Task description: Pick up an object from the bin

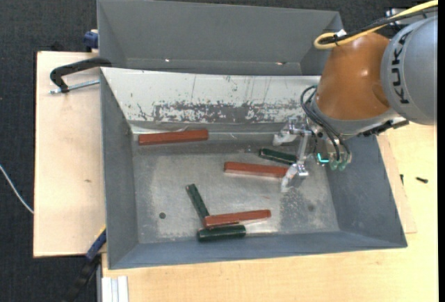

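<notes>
My gripper (291, 155) hangs in the right part of the bin, its two silver fingers spread open. A short dark green stick (275, 154) lies with its right end in the gap between the fingers. Just in front of it lies a red-brown flat bar (252, 169), whose right end reaches the nearer fingertip (295, 176). Nothing is lifted; both pieces rest on the bin floor.
Another red-brown bar (172, 137) lies along the back wall at the left. Near the front sit a slanted dark green stick (196, 200), a red-brown bar (237, 218) and a dark green stick (221, 232) side by side. The arm's orange cover overhangs the right wall.
</notes>
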